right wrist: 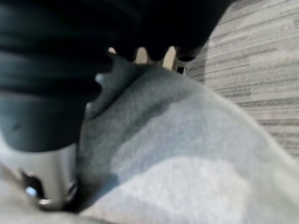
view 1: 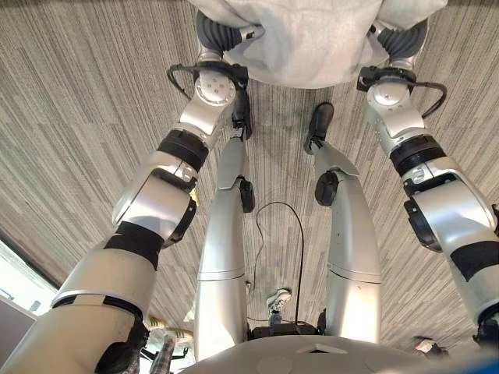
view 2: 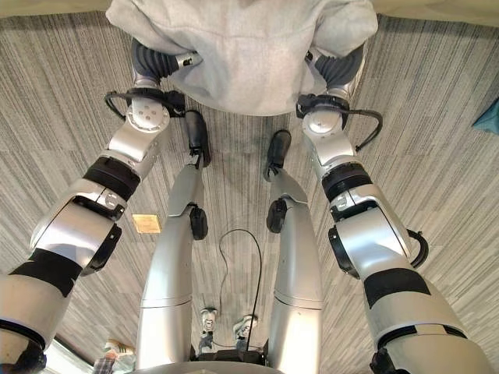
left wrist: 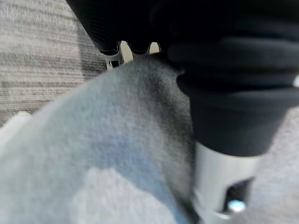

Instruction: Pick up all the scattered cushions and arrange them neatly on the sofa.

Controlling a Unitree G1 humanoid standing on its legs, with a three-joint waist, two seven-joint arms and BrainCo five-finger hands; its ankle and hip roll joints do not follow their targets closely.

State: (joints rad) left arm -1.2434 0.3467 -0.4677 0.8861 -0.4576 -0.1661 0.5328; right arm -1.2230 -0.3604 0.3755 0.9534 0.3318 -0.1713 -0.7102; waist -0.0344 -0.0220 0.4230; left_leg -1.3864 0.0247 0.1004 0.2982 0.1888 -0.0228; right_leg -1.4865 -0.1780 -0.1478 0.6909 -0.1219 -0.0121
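A grey cushion (view 2: 242, 47) hangs between both arms, above the striped carpet floor (view 1: 78, 93), near the robot's feet. The left robot hand (view 1: 222, 35) presses into one side of it and the right robot hand (view 2: 335, 66) into the opposite side; the two-sided squeeze is probably what keeps a soft, bulky thing from sagging out. In both wrist views the dark covers sink into the fabric and the fingers are buried, so whether either robot hand is spread or curled cannot be told. The cushion seems already lifted off the floor, so the step in hand looks like carrying. A teal corner (view 2: 490, 117) lies on the carpet at the robot's right, possibly another cushion. A small yellow tag (view 2: 146, 224) lies on the floor; any writing is unreadable. No brands visible.
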